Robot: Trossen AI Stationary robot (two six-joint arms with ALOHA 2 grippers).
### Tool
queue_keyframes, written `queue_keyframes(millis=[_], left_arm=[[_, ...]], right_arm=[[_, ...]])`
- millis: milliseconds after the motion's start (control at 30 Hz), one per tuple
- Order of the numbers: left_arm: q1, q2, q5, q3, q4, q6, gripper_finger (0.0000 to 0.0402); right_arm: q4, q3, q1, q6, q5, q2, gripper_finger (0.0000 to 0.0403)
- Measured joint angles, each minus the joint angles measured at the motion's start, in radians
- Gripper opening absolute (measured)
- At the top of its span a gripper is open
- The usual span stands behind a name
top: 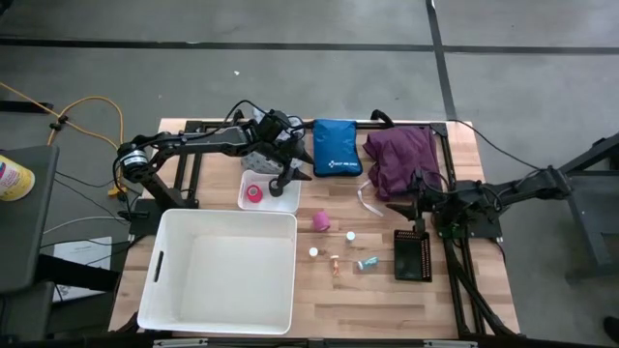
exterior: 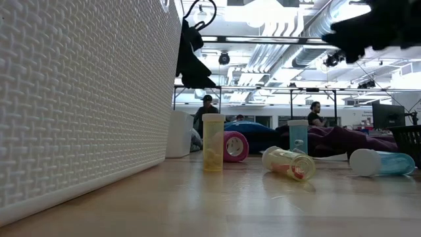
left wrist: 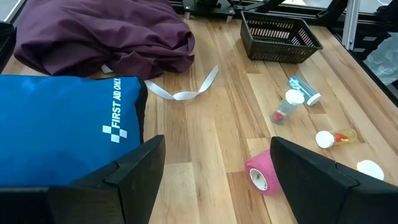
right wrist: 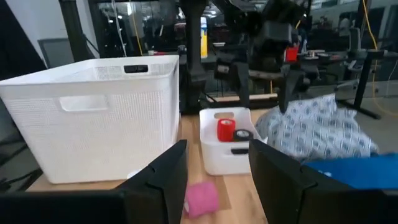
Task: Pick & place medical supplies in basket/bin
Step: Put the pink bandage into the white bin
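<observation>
A pale wooden tabletop (top: pixel 387 290) of butcher-block strips stands on a grey concrete floor (top: pixel 290 87) crossed by dark seams. An orange cable (top: pixel 97 106) loops over the floor beyond the tabletop's left edge. Level across the table, an open workshop shows bright ceiling lights (exterior: pixel 263 13), exposed ducts (exterior: pixel 322 26) and two seated people (exterior: pixel 207 108) at distant desks.

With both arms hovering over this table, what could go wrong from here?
1. The left gripper hangs open just above the small tray; a descent might clip its rim.
2. Two vials lie on their sides and may roll if nudged.
3. The pink roll near the white bin could also roll off.
</observation>
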Motion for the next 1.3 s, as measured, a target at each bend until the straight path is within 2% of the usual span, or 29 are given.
queue_keyframes(millis=[400, 567, 767, 1300], left_arm=[[0.0, 0.0, 0.0, 0.0, 0.0, 0.0, 0.0283], [0.0, 0.0, 0.0, 0.0, 0.0, 0.0, 0.0283], [0.0, 0.0, 0.0, 0.0, 0.0, 0.0, 0.0283], [0.0, 0.0, 0.0, 0.0, 0.0, 0.0, 0.0283]], right_arm=[[-0.003, 0.302, 0.0, -0.192, 0.004, 0.356, 0.0158], [-0.005, 0.374, 0.0, -0.21, 0.004, 0.488, 0.0158], [0.029, 0.398, 0.0, -0.209, 0.003, 0.619, 0.0158], [0.111, 0.4, 0.0, -0.233, 0.02, 0.828, 0.0158]])
